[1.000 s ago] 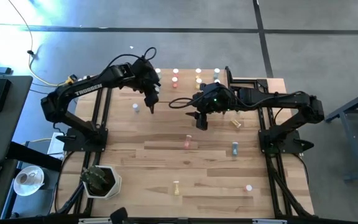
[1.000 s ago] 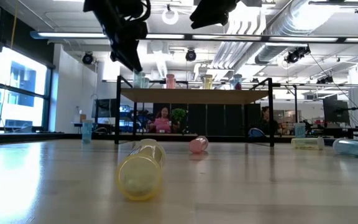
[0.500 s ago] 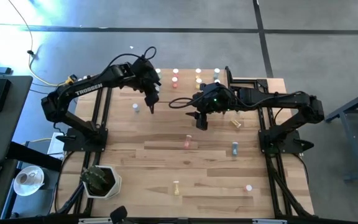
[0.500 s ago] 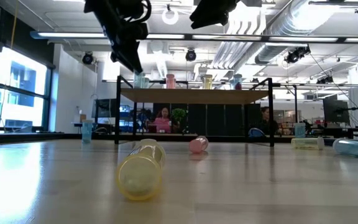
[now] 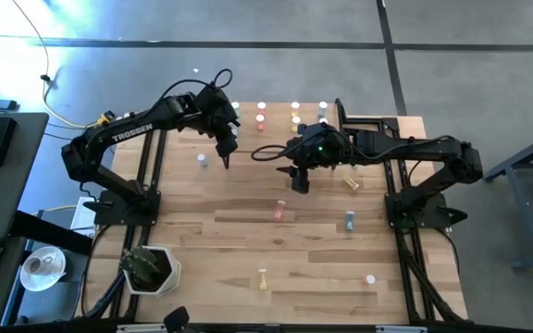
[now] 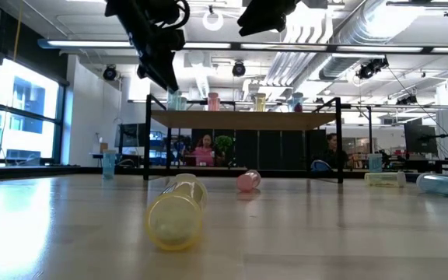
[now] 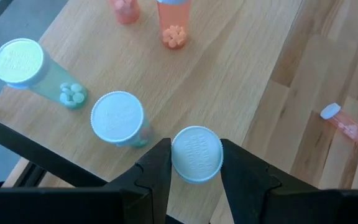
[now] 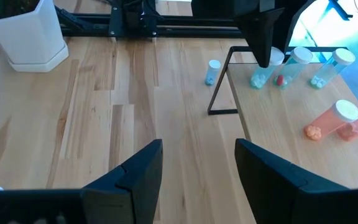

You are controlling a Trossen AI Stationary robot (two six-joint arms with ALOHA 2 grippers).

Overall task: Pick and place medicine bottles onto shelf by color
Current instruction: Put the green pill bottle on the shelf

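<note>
Nothing has moved since earlier: white-capped green medicine bottle (image 7: 196, 154) is clamped by left gripper (image 7: 194, 163) above light-wood shelf (image 7: 229, 74) for colour-matched placement; right gripper (image 8: 199, 163) is held open, empty.

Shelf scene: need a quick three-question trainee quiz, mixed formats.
1. True or false: the left gripper is shut on a bottle over the shelf.
2. How do the right gripper's jaws stand? A) open, empty B) shut on a bottle
3. Fill in: the yellow bottle nearest the low camera is ____ (upright / on its side).

Key: 1 true; 2 A; 3 on its side.
</note>
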